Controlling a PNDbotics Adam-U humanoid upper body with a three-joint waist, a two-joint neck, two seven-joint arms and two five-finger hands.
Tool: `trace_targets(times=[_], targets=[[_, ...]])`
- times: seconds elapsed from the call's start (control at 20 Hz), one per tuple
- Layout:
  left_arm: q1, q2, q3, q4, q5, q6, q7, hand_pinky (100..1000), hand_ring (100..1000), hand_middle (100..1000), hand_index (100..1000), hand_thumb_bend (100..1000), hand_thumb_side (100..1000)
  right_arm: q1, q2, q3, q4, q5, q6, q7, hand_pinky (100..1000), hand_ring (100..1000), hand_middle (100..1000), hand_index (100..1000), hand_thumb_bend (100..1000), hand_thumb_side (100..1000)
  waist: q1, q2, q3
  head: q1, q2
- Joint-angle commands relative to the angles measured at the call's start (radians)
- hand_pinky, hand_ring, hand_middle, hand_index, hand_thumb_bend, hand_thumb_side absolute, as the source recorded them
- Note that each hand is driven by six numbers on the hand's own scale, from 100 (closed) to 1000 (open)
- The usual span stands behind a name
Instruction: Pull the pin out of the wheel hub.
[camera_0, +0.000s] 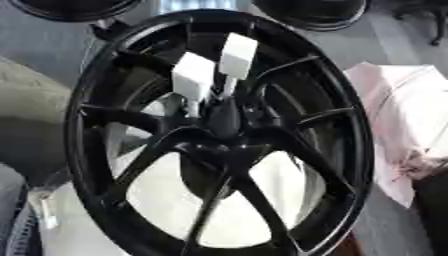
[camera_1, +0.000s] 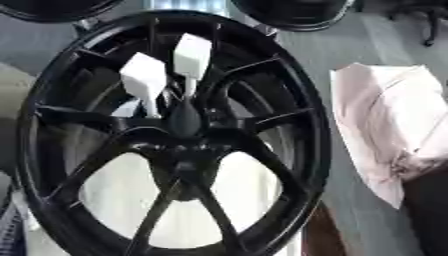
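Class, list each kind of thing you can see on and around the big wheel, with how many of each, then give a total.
Black wheel hub: 1
White pins standing in the hub's centre: 2
Other dark wheels, partly cut off at the top edge: 2
Pale pink cloth at the right: 1
Total: 6
Neither robot hand shows.

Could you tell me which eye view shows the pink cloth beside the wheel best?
The right eye view: the cloth shows nearly whole, clear of the wheel. In the left eye view it sits further right, cut by the picture's edge.
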Motion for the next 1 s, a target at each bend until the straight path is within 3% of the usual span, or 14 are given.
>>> trace_targets(times=[0.05, 0.55, 1.0], targets=[[-0.001, 0.013, 0.007, -0.014, 0.009, 0.000, -0.005, 393, 678, 597, 691, 134, 748, 0.001, -0.024, -0.010, -0.017, 0.000, 0.001, -0.001, 724, 635, 538, 638, 100, 601, 0.007, -0.032, -0.002, -0.001, -0.020], [-0.002, 0.007, 0.006, -0.016, 0.017, 0.000, -0.009, 394, 674, 593, 688, 134, 740, 0.001, -0.036, -0.009, -0.020, -0.011, 0.005, 0.000, 723, 633, 537, 640, 100, 591, 0.012, -0.046, -0.001, -0.042, -0.002], [-0.025, 0.030, 0.001, -0.022, 0.019, -0.015, -0.029, 387, 659, 581, 677, 100, 702, 0.000, -0.043, -0.010, -0.023, -0.011, 0.011, 0.004, 724, 638, 537, 640, 100, 596, 0.022, -0.051, -0.001, -0.022, 0.033]])
